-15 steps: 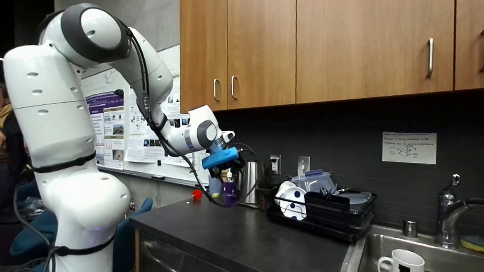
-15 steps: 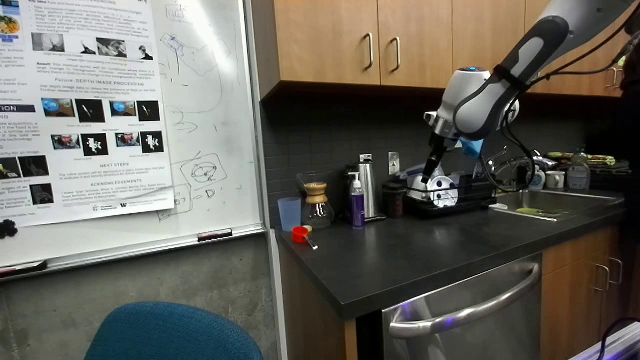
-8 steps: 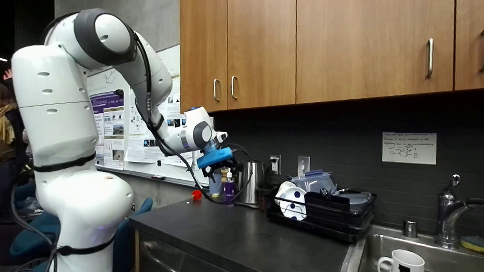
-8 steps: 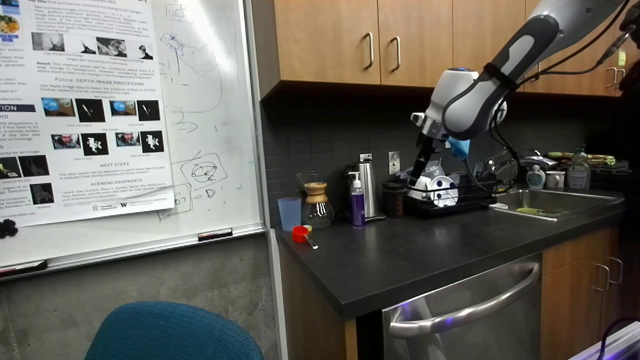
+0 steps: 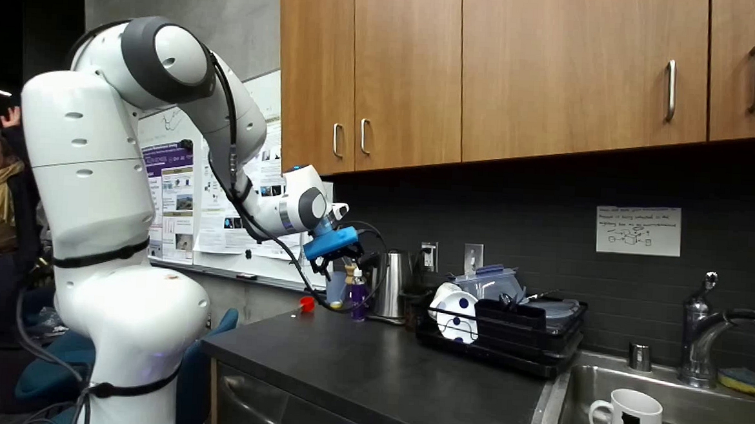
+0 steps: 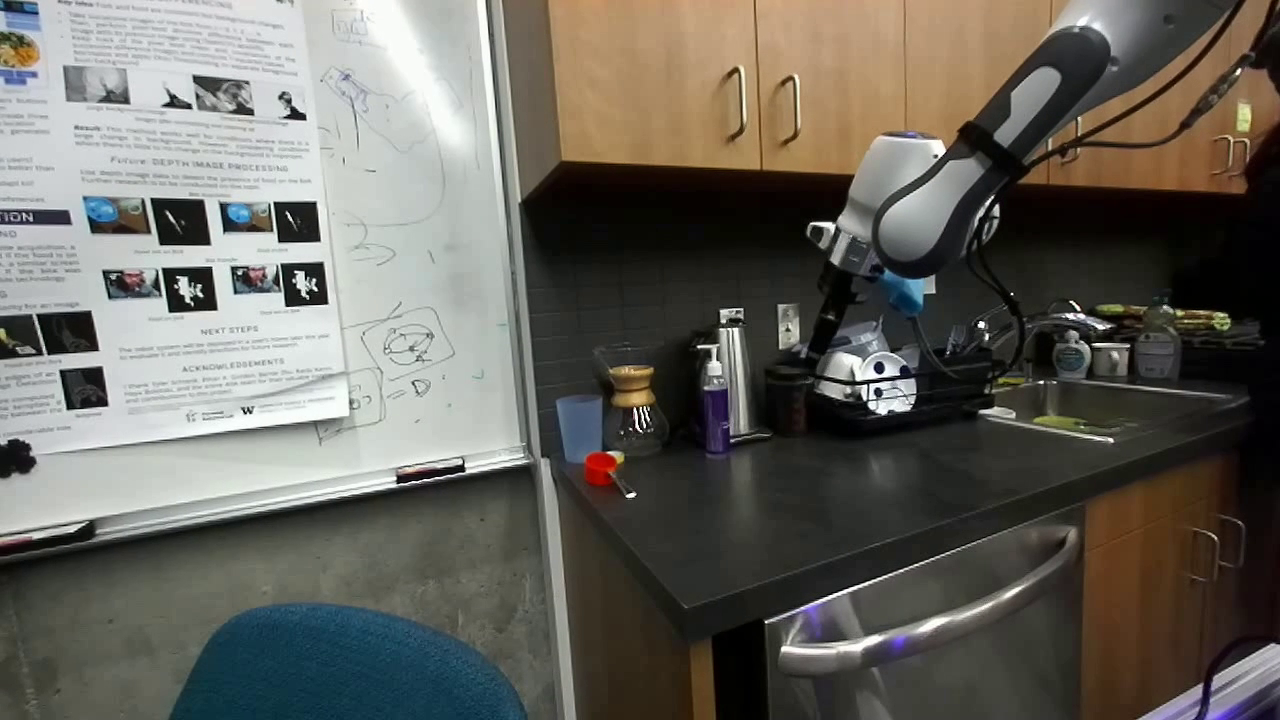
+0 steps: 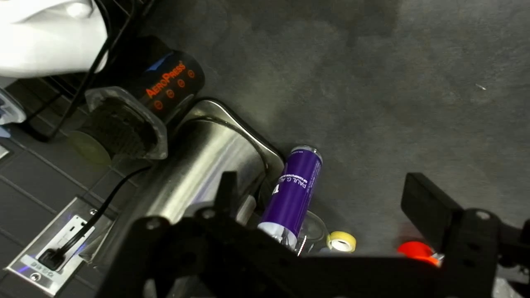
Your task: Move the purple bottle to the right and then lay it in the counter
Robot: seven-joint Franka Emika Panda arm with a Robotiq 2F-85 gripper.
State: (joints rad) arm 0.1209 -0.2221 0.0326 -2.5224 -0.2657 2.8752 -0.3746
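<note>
The purple bottle [image 6: 716,415] stands upright on the dark counter [image 6: 850,510], in front of the steel canister [image 6: 735,380]. It also shows in an exterior view [image 5: 358,305], partly crossed by the arm's cable. In the wrist view the purple bottle [image 7: 292,190] lies between the two fingers, nearer the left finger, and its pump top is hidden by the gripper. My gripper [image 7: 321,184] is open and empty, with its fingers wide apart. In an exterior view the gripper [image 6: 824,325] hangs above the counter, near the dish rack and apart from the bottle.
A black dish rack [image 6: 930,400] with white dishes stands near the sink [image 6: 1180,400]. A dark AeroPress [image 7: 165,85] is beside the canister. A glass carafe [image 6: 636,420], a blue cup [image 6: 580,428], a red scoop [image 6: 600,468] and yellow tape [image 7: 341,241] are at the counter's end.
My gripper has moved left in both exterior views, toward the bottle's end of the counter. The bottle has not moved. A person in the background has raised a hand.
</note>
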